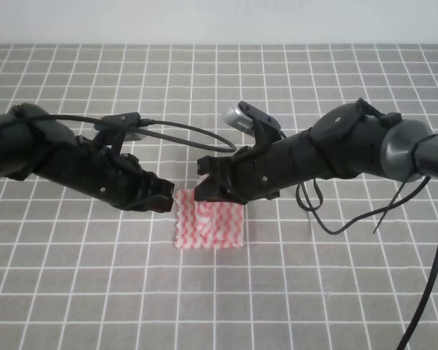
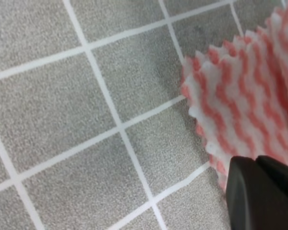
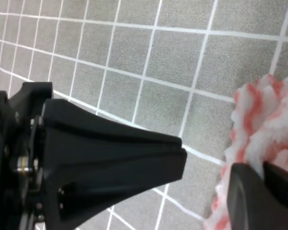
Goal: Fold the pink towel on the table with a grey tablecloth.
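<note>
On grey tablecloth: one pink towel; two pincers, left, right, both clamping it.

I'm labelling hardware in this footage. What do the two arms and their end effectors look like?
Both arms are matte black with chunky segmented housings. The right arm has a grey collar, partial white lettering and loose black cables; the left arm carries a looping black cable. The end effector fingers are black wedges.

Both arms crowd the pink towel — grey tablecloth around lies open.
</note>
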Robot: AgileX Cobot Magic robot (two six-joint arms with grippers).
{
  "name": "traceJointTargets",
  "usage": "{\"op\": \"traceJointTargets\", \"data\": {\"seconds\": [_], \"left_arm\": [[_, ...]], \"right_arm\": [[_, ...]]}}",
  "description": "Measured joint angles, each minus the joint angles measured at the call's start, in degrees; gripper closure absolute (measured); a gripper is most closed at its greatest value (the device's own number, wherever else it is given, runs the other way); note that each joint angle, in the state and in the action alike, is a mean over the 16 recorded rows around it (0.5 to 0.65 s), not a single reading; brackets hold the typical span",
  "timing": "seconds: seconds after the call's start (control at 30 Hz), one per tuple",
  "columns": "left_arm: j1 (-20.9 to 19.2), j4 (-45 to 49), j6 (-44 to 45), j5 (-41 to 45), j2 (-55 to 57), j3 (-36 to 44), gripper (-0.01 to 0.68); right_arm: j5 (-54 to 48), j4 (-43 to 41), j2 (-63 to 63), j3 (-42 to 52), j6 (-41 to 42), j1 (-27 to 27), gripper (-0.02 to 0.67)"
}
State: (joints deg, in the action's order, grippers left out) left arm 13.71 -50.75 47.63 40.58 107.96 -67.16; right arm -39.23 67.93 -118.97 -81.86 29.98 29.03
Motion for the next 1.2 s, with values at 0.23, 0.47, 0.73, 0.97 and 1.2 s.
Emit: {"op": "traceJointTargets", "data": {"seconds": [0.23,0.47,0.73,0.97,1.2], "left_arm": [[0.0,-0.07,0.03,0.07,-0.05,0.0,0.676],[-0.02,-0.11,0.04,0.04,-0.08,0.0,0.675],[-0.39,-0.02,-0.02,-0.04,-0.06,0.0,0.676],[-1.16,-0.29,-0.04,-0.11,-0.49,0.0,0.676],[-1.34,-1.33,-0.02,0.15,-1.14,0.0,0.676]], "right_arm": [[-0.49,-0.2,-0.99,-0.42,-0.06,-0.02,0.663],[-1.3,0.05,-1.66,-0.42,-0.02,-0.04,0.662],[-2.49,0.28,-1.7,-0.42,0.03,-0.05,0.587],[-4.01,0.98,-1.8,-0.64,0.04,-0.29,0.472],[-7.01,0.49,-1.87,-1.63,-0.09,-2.09,0.427]]}}
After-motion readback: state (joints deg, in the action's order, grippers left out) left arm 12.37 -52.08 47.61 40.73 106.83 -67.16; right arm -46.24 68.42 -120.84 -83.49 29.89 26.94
